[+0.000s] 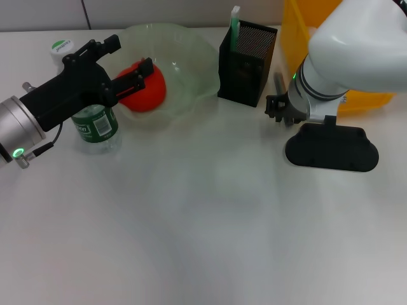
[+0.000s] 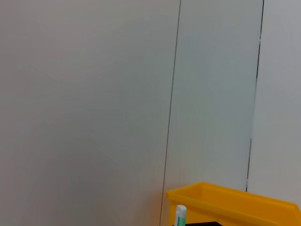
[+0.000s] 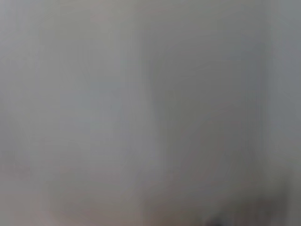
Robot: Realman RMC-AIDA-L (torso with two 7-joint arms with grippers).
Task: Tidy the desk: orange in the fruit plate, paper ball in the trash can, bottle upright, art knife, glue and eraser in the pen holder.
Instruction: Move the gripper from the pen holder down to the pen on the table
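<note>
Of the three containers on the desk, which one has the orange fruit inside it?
The pale-green glass bowl with a wavy rim holds the red-orange fruit; the black mesh cup and yellow plastic bin do not.

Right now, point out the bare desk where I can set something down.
Free: the whole near half of the desk, in front of the bottle and black pad. Crowded: the far edge, with fruit plate, left claw, pen holder, trash can.

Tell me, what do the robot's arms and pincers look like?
The left arm has a silver metal cuff with a tiny green light, a thin cable, and a boxy black pincer. The right arm is smooth, rounded white with a dark ring, a green light and a small black pincer.
</note>
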